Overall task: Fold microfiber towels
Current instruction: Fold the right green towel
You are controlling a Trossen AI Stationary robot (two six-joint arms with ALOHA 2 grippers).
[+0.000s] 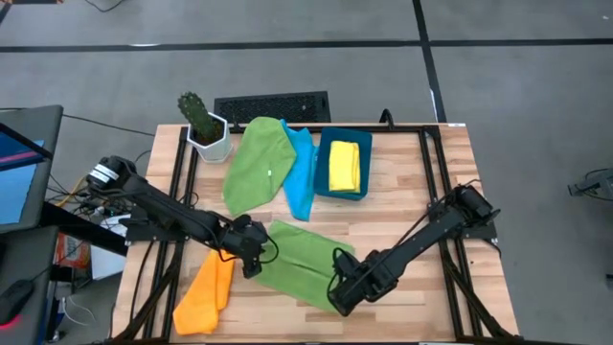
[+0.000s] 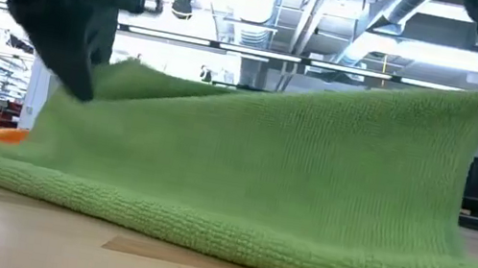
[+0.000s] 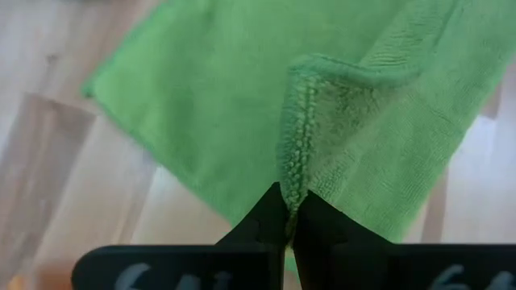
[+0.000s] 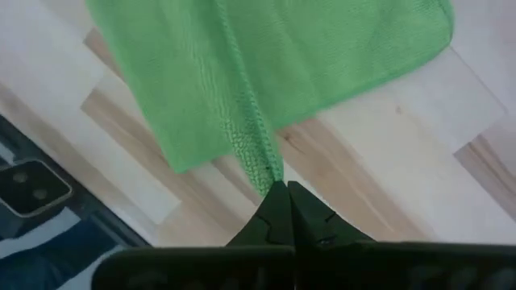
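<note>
A green microfiber towel (image 1: 299,264) lies near the table's front edge, raised at two ends. My left gripper (image 1: 251,257) is shut on its left end and my right gripper (image 1: 342,292) on its near right end. The low view shows the towel (image 2: 251,175) rising from the wood to both grippers, higher on the right. An orange towel (image 1: 206,295) lies at the near left. A second green towel (image 1: 257,161) and a light blue one (image 1: 302,172) lie at the back. A yellow towel (image 1: 343,165) sits in the blue bin (image 1: 368,168). My left gripper (image 3: 292,211) pinches the towel's stitched hem (image 3: 293,181) between its two fingers, where the cloth is gathered into a ridge. The fingers slant down from the table's left. That end is lifted and the cloth slopes down to the table. My right gripper (image 4: 282,187) pinches a bunched corner of the towel (image 4: 266,167) between its two fingers, from above, pointing down. The corner is lifted clear. The cloth falls away below it to the part that lies on the wood (image 4: 266,72).
A potted cactus (image 1: 203,126) stands at the back left, and a dark keyboard (image 1: 273,105) lies beyond the table's far edge. Bare wood (image 1: 431,192) stretches along the table's right side, behind the right arm.
</note>
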